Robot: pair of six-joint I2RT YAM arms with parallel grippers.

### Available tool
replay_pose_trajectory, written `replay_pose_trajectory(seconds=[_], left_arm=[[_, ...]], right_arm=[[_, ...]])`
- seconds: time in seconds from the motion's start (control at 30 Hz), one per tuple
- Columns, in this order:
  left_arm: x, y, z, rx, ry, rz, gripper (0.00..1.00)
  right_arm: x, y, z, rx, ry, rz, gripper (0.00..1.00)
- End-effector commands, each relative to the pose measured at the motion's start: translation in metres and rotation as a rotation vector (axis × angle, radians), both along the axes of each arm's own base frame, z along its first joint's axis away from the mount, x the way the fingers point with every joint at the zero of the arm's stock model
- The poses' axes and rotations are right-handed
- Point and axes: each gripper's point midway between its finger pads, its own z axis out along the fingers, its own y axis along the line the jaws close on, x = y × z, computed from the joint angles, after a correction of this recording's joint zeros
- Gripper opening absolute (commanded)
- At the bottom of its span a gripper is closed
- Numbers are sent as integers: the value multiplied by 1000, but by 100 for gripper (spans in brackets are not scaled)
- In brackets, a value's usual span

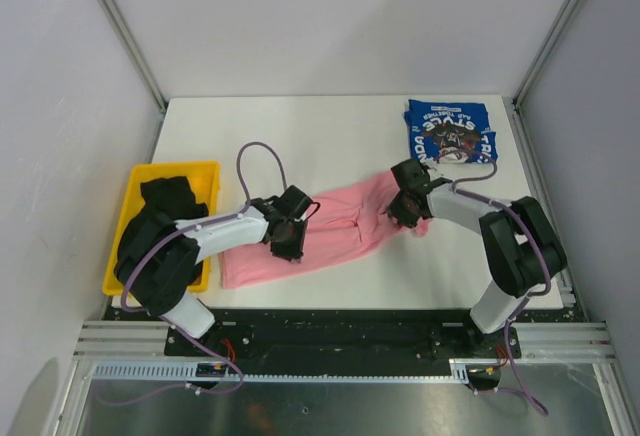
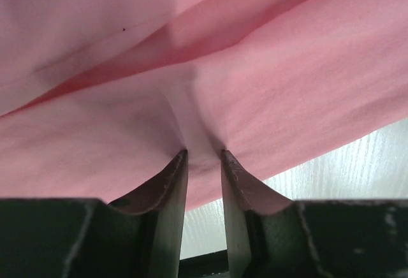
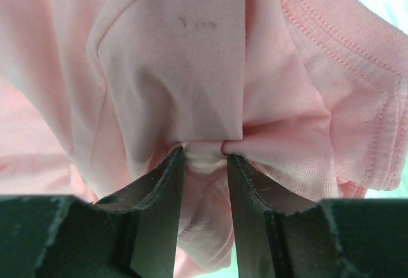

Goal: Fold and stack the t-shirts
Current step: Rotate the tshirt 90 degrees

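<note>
The pink t-shirt [image 1: 335, 231] lies stretched across the middle of the white table. My left gripper [image 1: 287, 241] is part open over its near left part; the left wrist view shows pink cloth [image 2: 255, 99] between the fingers [image 2: 172, 189]. My right gripper [image 1: 405, 211] is part open at its right end, where the right wrist view shows bunched pink cloth [image 3: 191, 87] and a hemmed sleeve [image 3: 363, 125]. The folded royal-blue t-shirt [image 1: 449, 133] lies at the back right. Black t-shirts [image 1: 170, 206] fill the yellow bin.
The yellow bin [image 1: 206, 174] stands at the table's left edge. Grey walls and frame posts close in the back and sides. The table's front edge [image 1: 340, 306] runs just beyond the arm bases.
</note>
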Motion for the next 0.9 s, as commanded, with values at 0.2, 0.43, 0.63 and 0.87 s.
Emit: replay_pose_trajectory(seconds=[0.2,0.43,0.63,0.87], left_arm=[[-43,-4,-9,2,72,1,33],[-49,-39,7,-96,103,-3,33],[-19,-84,23,-160,93,-7,33],[27,-130,28,-223,90,-9,33]], right_arm=[[38,34,-20,-94,37,193,38],[103,52,-19,-97,6,309,37],[171,61,-13,-227,6,430,36],[238,61,-5,-224,-89,465,38]])
